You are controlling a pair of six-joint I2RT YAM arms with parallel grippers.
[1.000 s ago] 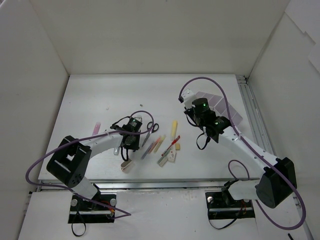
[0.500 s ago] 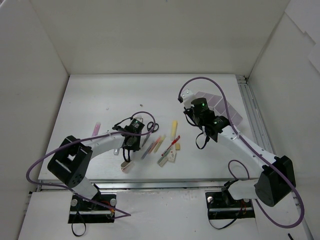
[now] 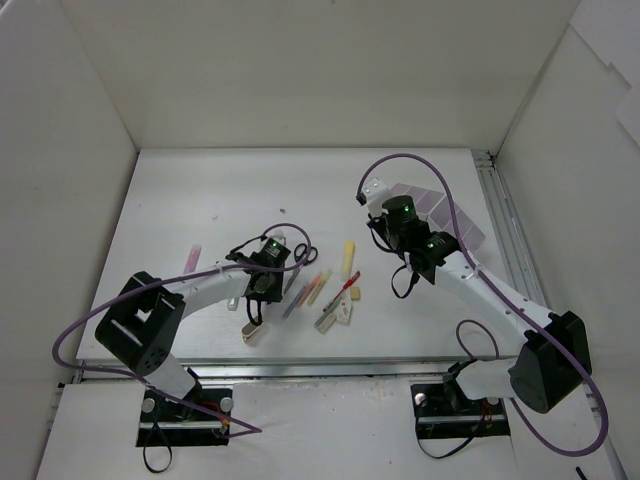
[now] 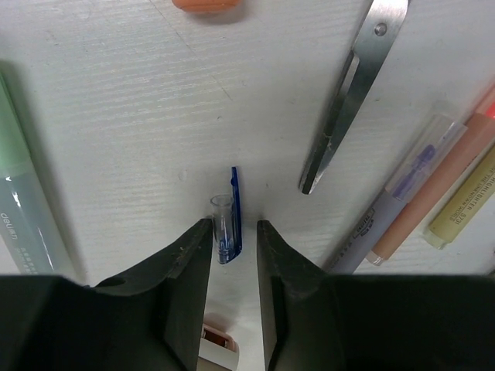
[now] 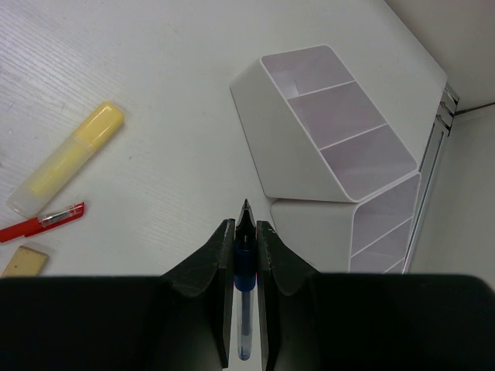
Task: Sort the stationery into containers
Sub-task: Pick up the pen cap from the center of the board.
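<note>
My left gripper (image 4: 233,228) points down at the table with its jaws a narrow gap apart. A small clear-and-blue pen cap (image 4: 226,224) lies between the fingertips, against the left finger and apart from the right one. Scissors (image 4: 348,100) lie just to the right, then a grey-purple pen (image 4: 402,193) and an orange marker (image 4: 445,182). My right gripper (image 5: 246,224) is shut on a blue pen (image 5: 244,267), tip forward, above the table near the white divided container (image 5: 332,131). In the top view the container (image 3: 455,225) sits at the back right.
A pale-green marker (image 4: 23,201) lies left of my left fingers and a small beige-and-white stapler on their near side. A yellow marker (image 5: 66,158), a red pen (image 5: 39,224) and an eraser (image 5: 19,263) lie left of my right gripper. A pink marker (image 3: 190,256) lies apart at the left.
My left gripper has shifted slightly to the right over the table and its jaws have parted a little. The right arm has barely moved.
</note>
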